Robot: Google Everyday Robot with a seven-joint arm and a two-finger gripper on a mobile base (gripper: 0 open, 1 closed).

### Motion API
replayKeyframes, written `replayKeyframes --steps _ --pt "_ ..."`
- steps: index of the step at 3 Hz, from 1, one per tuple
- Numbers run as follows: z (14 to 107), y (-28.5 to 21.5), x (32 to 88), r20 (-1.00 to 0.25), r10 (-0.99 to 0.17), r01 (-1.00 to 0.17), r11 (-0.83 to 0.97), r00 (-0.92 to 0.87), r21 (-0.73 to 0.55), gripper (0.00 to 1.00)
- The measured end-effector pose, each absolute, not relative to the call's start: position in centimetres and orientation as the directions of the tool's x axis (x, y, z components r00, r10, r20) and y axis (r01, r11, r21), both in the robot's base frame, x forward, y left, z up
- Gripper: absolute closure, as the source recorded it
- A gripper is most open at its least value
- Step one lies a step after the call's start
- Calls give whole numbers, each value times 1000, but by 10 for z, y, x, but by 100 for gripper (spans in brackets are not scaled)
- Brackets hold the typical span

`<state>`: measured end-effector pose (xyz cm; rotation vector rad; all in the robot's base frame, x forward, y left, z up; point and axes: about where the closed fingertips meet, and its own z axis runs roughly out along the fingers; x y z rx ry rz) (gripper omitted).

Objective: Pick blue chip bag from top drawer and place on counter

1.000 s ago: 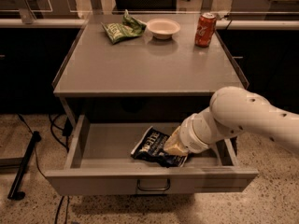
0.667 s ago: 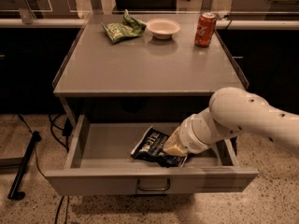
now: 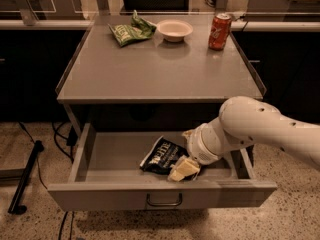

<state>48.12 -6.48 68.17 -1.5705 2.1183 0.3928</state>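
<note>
The blue chip bag (image 3: 161,156), dark navy with white lettering, lies tilted in the middle of the open top drawer (image 3: 115,156). My gripper (image 3: 183,169) is down inside the drawer at the bag's right lower corner and touches it. The white arm (image 3: 260,126) reaches in from the right, over the drawer's right side. The grey counter (image 3: 155,69) is the table top directly above the drawer. The drawer's front panel carries a small curved handle (image 3: 164,203).
At the back of the counter lie a green snack bag (image 3: 129,30), a white bowl (image 3: 174,29) and a red soda can (image 3: 220,31). A dark stand (image 3: 25,176) rests on the floor at the left. Cables (image 3: 62,134) hang beside the drawer's left side.
</note>
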Motion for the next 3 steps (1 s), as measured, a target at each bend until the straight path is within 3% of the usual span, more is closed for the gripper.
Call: replayKeyframes --steps 2,3 --pt "665 -65 491 -522 -816 -946 320 -247 -53 20" --pt "658 -66 493 -514 -820 -945 324 -252 -54 22"
